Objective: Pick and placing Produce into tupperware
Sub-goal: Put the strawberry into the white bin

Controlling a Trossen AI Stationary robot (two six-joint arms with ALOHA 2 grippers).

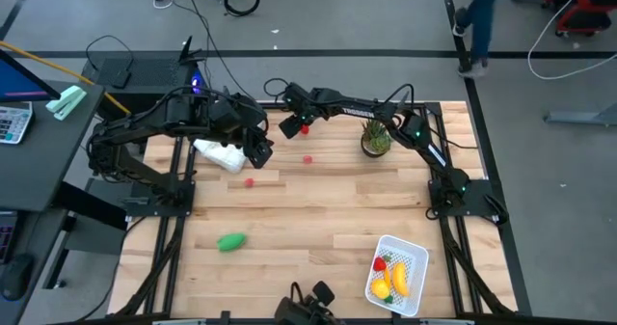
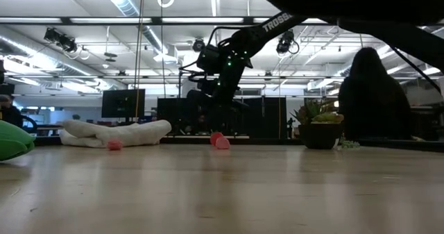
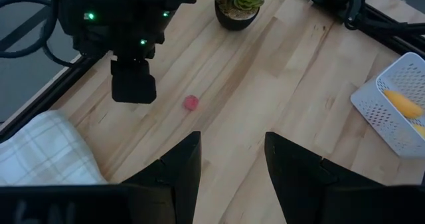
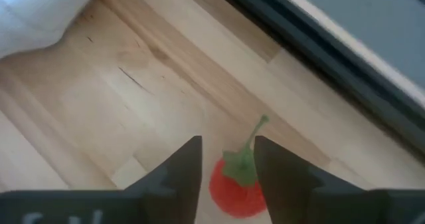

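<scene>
Beside the potted plant (image 1: 376, 139): right tool (image 4: 228, 161), fingers spread, above a red fruit with a green stem (image 4: 237, 181) on the surface (image 1: 318, 214).
Left tool (image 3: 232, 159): fingers spread, near the checked cloth (image 1: 222, 155).
Container (image 1: 413, 260): white, perforated, well apart from the plant; holds a banana (image 1: 399, 279) and a red piece (image 1: 381, 264).
Loose produce: two small red pieces (image 1: 308, 158) (image 1: 249, 181), green oblong piece (image 1: 231, 241).

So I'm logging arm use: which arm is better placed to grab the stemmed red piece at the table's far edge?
Right. The right gripper has its open fingers above the stemmed red piece; the left gripper is over bare table.
</scene>
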